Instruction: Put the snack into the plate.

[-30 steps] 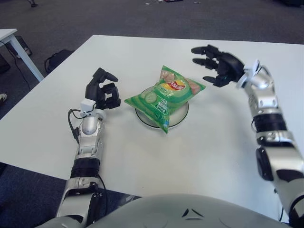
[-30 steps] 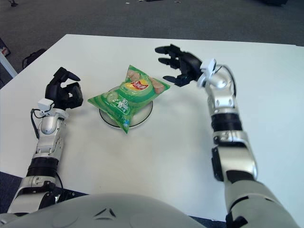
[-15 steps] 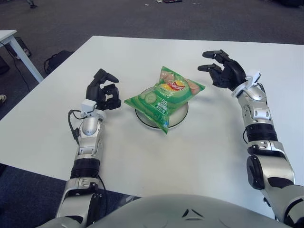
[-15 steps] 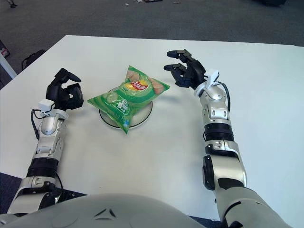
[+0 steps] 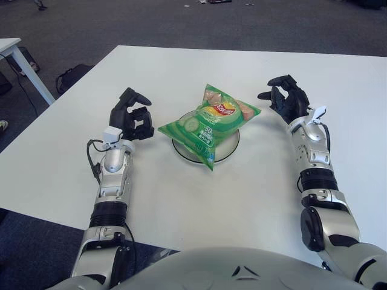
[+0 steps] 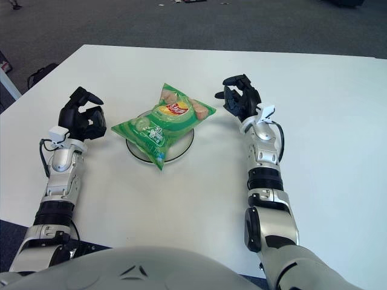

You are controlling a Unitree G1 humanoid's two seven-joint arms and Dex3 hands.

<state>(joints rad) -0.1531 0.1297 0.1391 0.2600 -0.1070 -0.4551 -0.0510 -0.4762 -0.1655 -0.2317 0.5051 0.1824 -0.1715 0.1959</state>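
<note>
Left eye view: green snack bag (image 5: 210, 122) lies on the white plate (image 5: 228, 147) at the middle of the white counter (image 5: 199, 199), covering most of it (bag corners hang past the rim). Left hand (image 5: 130, 118) shows left of the plate, fingers curled, gripping nothing. Right hand (image 5: 286, 103) shows right of the bag, apart from it, fingers loosely bent and empty. Right eye view: same layout, bag (image 6: 162, 129) on plate (image 6: 184, 147), left hand (image 6: 81, 121) clenched near the counter's left side, right hand (image 6: 240, 100) just beside the bag's right corner, not touching, nothing in it.
</note>
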